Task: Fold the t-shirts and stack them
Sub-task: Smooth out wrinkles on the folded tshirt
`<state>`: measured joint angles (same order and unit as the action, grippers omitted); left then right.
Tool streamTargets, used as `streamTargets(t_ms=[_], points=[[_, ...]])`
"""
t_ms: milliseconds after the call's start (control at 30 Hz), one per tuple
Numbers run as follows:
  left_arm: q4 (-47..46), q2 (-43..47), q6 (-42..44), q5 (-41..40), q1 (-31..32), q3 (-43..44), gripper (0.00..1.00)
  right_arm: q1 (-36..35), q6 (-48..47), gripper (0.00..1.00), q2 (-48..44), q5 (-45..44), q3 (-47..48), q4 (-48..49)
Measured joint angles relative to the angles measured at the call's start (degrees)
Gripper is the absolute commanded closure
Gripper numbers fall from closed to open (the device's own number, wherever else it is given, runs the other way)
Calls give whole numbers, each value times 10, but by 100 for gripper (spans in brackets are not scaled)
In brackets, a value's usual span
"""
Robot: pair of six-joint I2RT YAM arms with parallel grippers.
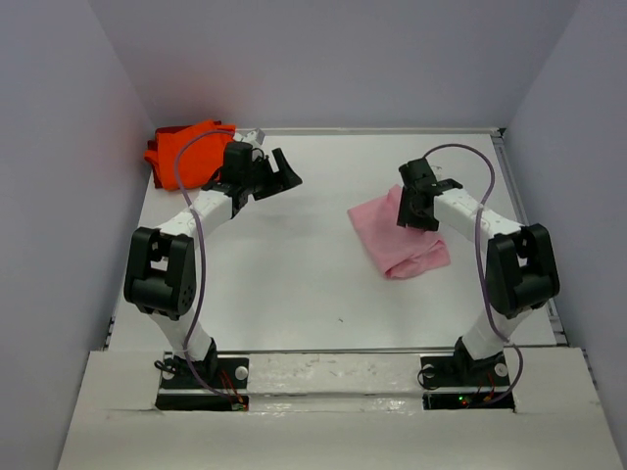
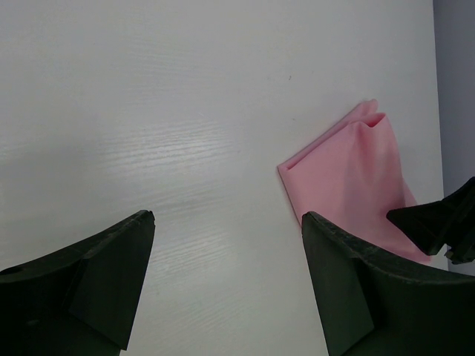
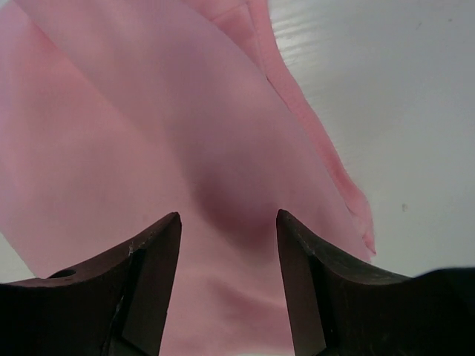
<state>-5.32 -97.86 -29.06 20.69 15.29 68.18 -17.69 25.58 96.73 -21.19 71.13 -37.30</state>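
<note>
The light pink t-shirt [image 1: 402,240] lies folded into a small slanted rectangle on the right half of the table. In the right wrist view its cloth [image 3: 148,111] fills the frame, with a soft dent just ahead of the jaws. My right gripper [image 1: 416,211] hovers just right of the shirt's middle, open [image 3: 228,215], with the cloth beneath it and nothing pinched. The orange t-shirt [image 1: 181,147] sits folded on a stack in the back left corner. My left gripper [image 1: 279,174] is raised just right of it, wide open [image 2: 226,215] over bare table, and the pink t-shirt [image 2: 356,178] shows ahead of it.
The white table [image 1: 294,264] is walled by grey panels on the left, back and right. A raised rail runs along its right edge [image 1: 529,215]. The right arm's tip [image 2: 445,222] shows at the right edge of the left wrist view.
</note>
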Motion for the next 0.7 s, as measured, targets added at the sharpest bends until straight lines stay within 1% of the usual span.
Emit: streamTargets(t_ms=[67,167,333,433,533,633,700], points=[[0,0,0,0,0,0,11,0,4,41,9,14,-10,4],[0,0,0,0,0,0,10,0,14,41,-8,31,-38,7],[0,0,0,1,0,1,10,0,28,41,-90,54,-104,10],[0,0,0,1,0,1,11,0,33,41,-123,64,-142,17],[0,0,0,1,0,1,11,0,35,41,-104,72,-162,20],[0,0,0,1,0,1,11,0,37,41,-48,86,-163,32],[0,0,0,1,0,1,11,0,36,40,-27,90,-154,36]])
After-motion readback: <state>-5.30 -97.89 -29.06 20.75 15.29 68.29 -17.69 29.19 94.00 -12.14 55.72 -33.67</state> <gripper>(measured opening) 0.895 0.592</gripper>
